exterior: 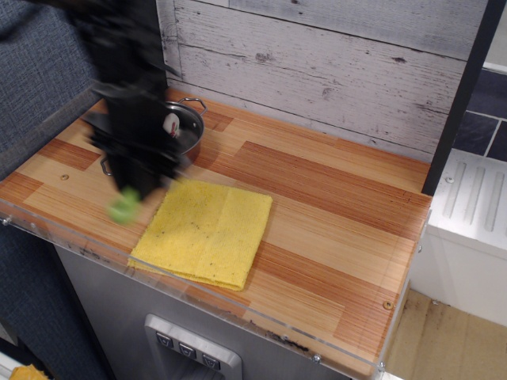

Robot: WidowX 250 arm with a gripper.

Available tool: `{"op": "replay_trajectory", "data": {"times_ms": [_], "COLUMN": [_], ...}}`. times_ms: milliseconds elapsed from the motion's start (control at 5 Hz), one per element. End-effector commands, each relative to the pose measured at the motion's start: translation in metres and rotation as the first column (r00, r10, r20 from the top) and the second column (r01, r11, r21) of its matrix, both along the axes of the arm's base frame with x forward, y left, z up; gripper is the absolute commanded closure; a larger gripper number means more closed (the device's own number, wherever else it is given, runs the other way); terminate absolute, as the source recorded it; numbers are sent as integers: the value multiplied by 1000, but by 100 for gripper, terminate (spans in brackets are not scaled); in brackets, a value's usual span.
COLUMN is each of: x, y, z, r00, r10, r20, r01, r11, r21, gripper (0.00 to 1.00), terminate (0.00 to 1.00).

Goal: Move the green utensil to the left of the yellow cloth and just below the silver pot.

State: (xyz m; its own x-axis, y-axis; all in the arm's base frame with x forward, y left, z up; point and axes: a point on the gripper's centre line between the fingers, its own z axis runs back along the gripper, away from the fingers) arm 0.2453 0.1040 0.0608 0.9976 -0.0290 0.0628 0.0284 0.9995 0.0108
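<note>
My gripper (136,188) is motion-blurred over the left part of the wooden counter, left of the yellow cloth (207,233). It is shut on the green utensil (124,208), whose lime-green handle end sticks out below the fingers; the blade is hidden. The utensil hangs just off the cloth's left edge, in front of the silver pot (188,127). The arm covers most of the pot; only its right rim and parts of both wire handles show. The cloth lies flat and bare.
A white plank wall (333,63) backs the counter. A clear plastic lip (238,305) runs along the front edge. A dark post (463,95) and a white unit (475,206) stand at the right.
</note>
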Motion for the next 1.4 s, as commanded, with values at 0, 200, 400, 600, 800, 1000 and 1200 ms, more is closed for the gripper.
{"op": "replay_trajectory", "data": {"times_ms": [0, 200, 400, 600, 800, 1000, 1200], "x": [6, 22, 31, 38, 37, 39, 42], "y": [75, 88, 92, 95, 96, 86, 51], "z": [-10, -20, -28, -30, -29, -23, 6], "r00": [997, 995, 994, 993, 992, 992, 999], "r10": [81, 87, 83, 60, 55, 36, 19], "r20": [-18, -48, -73, -98, -115, -122, -39], "r01": [-81, -85, -80, -56, -51, -31, -18], "r11": [996, 995, 996, 997, 998, 999, 999], "r21": [23, 43, 44, 50, 39, 44, 27], "gripper": [100, 100, 100, 100, 100, 0, 0], "terminate": [0, 0, 0, 0, 0, 0, 0]}}
